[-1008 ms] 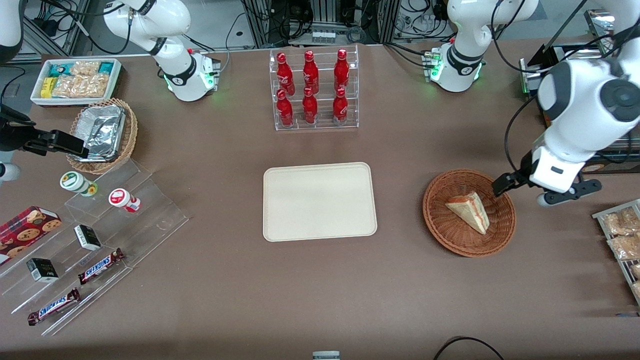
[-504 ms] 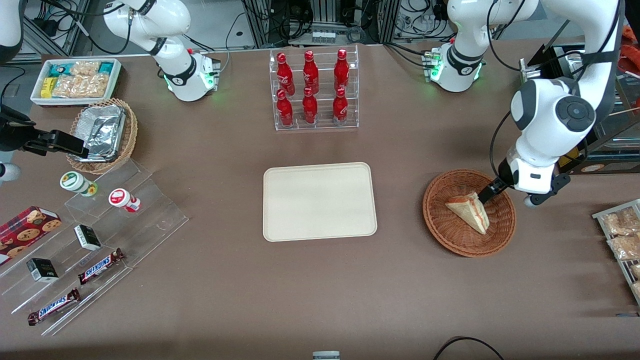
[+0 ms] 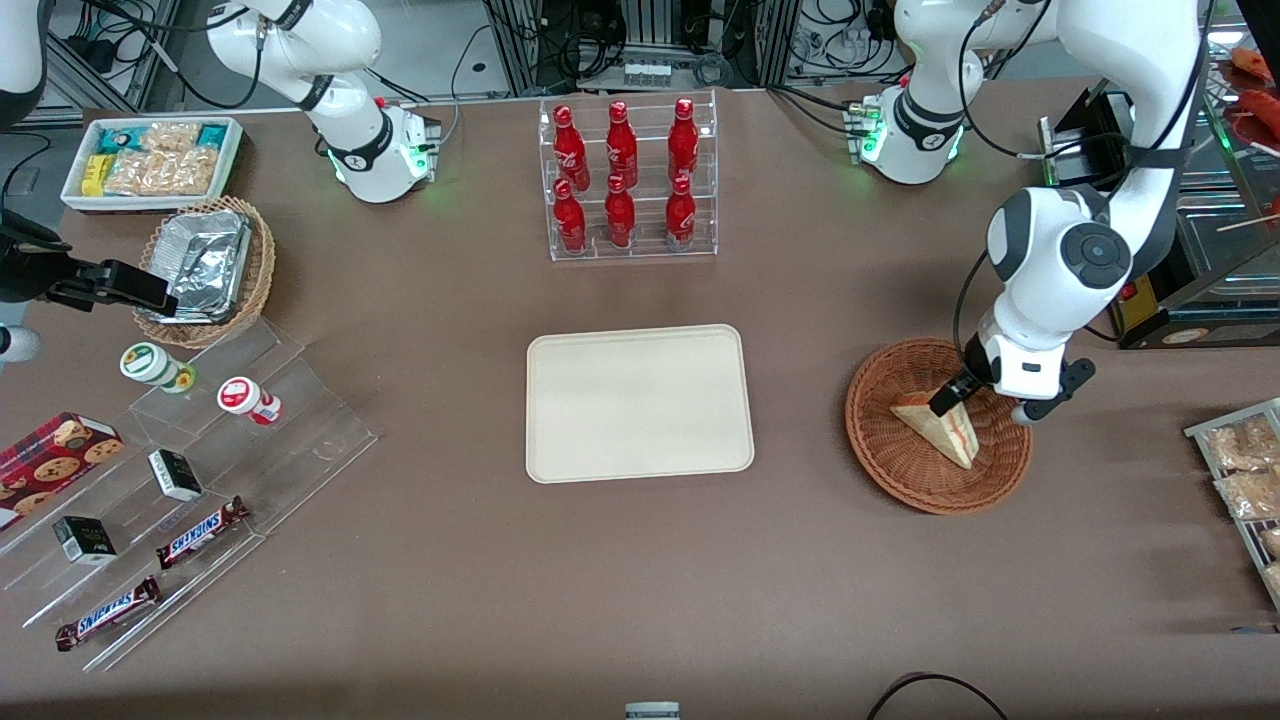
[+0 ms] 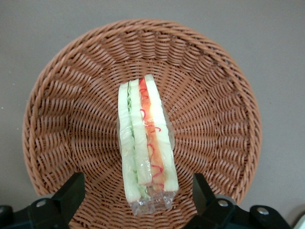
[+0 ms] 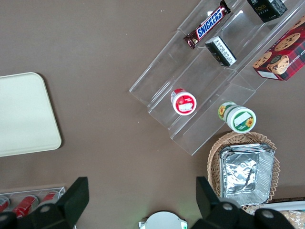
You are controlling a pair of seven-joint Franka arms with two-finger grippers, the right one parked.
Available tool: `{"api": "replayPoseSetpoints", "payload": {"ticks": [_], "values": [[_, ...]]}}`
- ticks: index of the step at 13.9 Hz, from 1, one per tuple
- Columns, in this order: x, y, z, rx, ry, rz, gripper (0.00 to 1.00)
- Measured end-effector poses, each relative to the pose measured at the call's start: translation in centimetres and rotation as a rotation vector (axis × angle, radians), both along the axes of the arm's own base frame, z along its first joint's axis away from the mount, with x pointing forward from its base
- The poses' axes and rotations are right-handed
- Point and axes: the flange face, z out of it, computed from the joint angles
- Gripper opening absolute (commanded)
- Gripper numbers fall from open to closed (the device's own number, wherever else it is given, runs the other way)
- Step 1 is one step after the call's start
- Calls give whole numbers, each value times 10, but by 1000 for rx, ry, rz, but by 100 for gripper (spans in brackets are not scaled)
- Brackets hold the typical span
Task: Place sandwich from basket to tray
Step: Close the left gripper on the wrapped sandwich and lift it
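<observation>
The left arm's gripper (image 3: 945,403) hung low over the basket (image 3: 880,455), directly above the blunt end of the sandwich (image 3: 940,430). In the left wrist view the jaws stood wide, one finger (image 4: 71,193) at each flank of the sandwich (image 4: 145,143) and neither touching it. The sandwich lay on the floor of the basket (image 4: 214,95), standing on a crust edge with its red and green filling layers turned upward, wrapped in clear film. The basket sat toward the working arm's end of the worktop (image 3: 640,580), well apart from the tray (image 3: 560,450), which lay bare near the middle of the worktop.

The step in hand was judged to be the final descent and grasp. To do it well, the jaws should go down straddling the two broad bread faces, as they were already aligned, and stop short of pressing the weave. The closure ought to be gentle, because the bread would likely be soft and the film slippery; a grip near the thick end, low on the wedge, seemed least likely to let it pivot. The lift should rise straight up until the wedge cleared the basket rim before any travel toward the tray
</observation>
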Motion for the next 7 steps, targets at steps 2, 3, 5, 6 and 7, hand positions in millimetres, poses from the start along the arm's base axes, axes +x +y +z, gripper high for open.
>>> {"api": "replayPoseSetpoints", "payload": {"ticks": [2, 3, 5, 6, 7], "values": [[-1, 0, -14, -2, 5, 1, 100], [-2, 0, -21, -3, 7, 1, 99], [-1, 0, -35, -6, 10, 2, 69], [-1, 0, -39, -7, 10, 3, 33], [-1, -1, -42, -7, 11, 4, 5]]}}
